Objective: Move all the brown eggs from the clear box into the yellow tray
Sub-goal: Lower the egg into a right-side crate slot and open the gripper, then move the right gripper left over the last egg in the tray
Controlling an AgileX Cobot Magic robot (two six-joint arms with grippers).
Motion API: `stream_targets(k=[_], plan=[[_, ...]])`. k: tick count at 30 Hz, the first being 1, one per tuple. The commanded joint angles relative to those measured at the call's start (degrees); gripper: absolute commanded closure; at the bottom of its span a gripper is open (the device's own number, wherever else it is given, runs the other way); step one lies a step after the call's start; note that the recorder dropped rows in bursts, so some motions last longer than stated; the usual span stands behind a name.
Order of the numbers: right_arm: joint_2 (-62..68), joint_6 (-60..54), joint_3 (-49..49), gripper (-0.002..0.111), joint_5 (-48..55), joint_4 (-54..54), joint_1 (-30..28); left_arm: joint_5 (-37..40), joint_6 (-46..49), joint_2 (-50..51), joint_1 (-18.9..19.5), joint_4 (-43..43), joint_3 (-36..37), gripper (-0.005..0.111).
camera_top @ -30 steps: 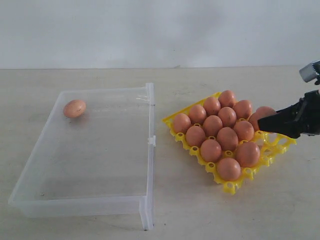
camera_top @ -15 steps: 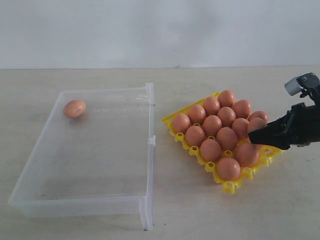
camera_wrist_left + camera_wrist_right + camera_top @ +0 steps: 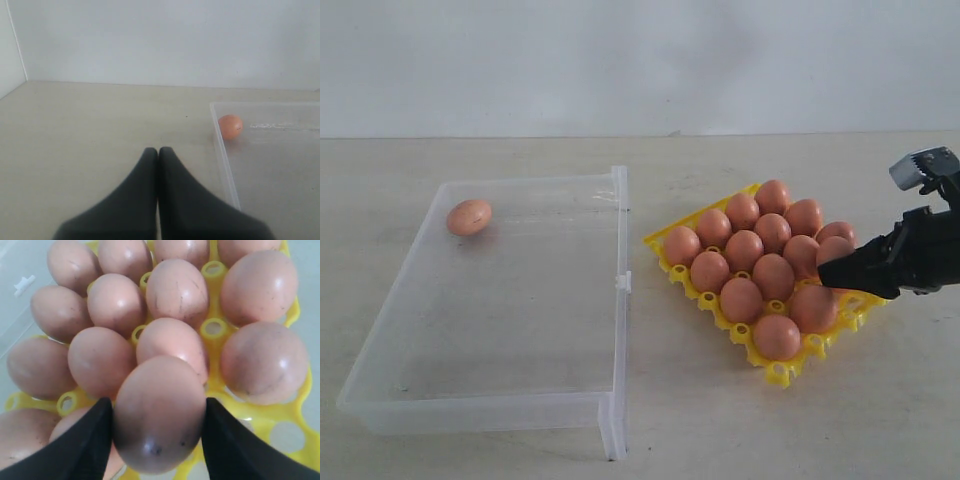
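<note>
Sixteen brown eggs [image 3: 744, 250] are counted in all. Fourteen of them are seated in the cups of the yellow tray [image 3: 780, 375], of which only one is present. One lone egg [image 3: 469, 216] is found in the clear box [image 3: 618, 280], likewise a single item. One held egg [image 3: 835, 250] is clasped between the fingers of the right gripper [image 3: 826, 270]. Two grippers are counted, the right one and the left gripper [image 3: 158, 152], each being made up of two dark fingers. One pale table [image 3: 720, 430] is seen.

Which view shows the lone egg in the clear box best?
Exterior view: the egg lies unobstructed in the far corner of the clear box, whole box visible. Left wrist view shows it, box cut off. Right wrist view misses it.
</note>
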Motion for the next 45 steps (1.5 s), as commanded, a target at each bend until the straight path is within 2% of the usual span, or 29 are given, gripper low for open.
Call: stream_targets(k=[1,3,8,13,16,23,29,33,35,38,39,42,45], plan=[[0.23,0.67,-0.08,0.106,1.39,0.15,0.19,-0.08,0.03,-0.17,-0.18,-0.31,-0.24,0.111],[0.23,1.22,-0.08,0.096,1.39,0.15,0.08,-0.08,0.03,-0.17,-0.18,-0.31,-0.24,0.111],[0.23,2.08,-0.08,0.059,2.56,0.15,0.08,-0.08,0.03,-0.17,-0.18,-0.31,-0.24,0.111],[0.23,2.08,-0.08,0.042,2.29,0.15,0.08,-0.08,0.03,-0.17,-0.18,-0.31,-0.24,0.111],[0.23,2.62,-0.08,0.038,2.29,0.15,0.08,-0.08,0.03,-0.17,-0.18,-0.31,-0.24,0.111],[-0.01,6.54,-0.33,0.038,1.61,0.15,0.08,-0.08,0.03,-0.17,-0.18,-0.31,-0.24,0.111],[-4.82,9.69,-3.97,0.038,-3.16,0.15,0.08,-0.08,0.03,-0.17,-0.18,-0.31,-0.24,0.111],[-9.20,12.78,-7.95,0.041,-8.18,11.65,2.84,-0.08,0.03,-0.17,-0.18,-0.31,-0.24,0.111],[-10.08,12.78,-10.31,0.049,-10.46,19.71,8.06,-0.08,0.03,-0.17,-0.18,-0.31,-0.24,0.111],[-9.32,9.96,-14.68,0.071,-5.79,28.19,21.91,-0.08,0.03,-0.17,-0.18,-0.31,-0.24,0.111],[-8.65,7.92,-16.06,0.078,-2.01,29.15,26.31,-0.08,0.03,-0.17,-0.18,-0.31,-0.24,0.111],[-4.73,0.07,-21.00,0.108,18.07,30.60,42.33,-0.08,0.03,-0.17,-0.18,-0.31,-0.24,0.111],[2.45,-12.86,-26.73,0.108,33.89,33.35,53.56,-0.08,0.03,-0.17,-0.18,-0.31,-0.24,0.111]])
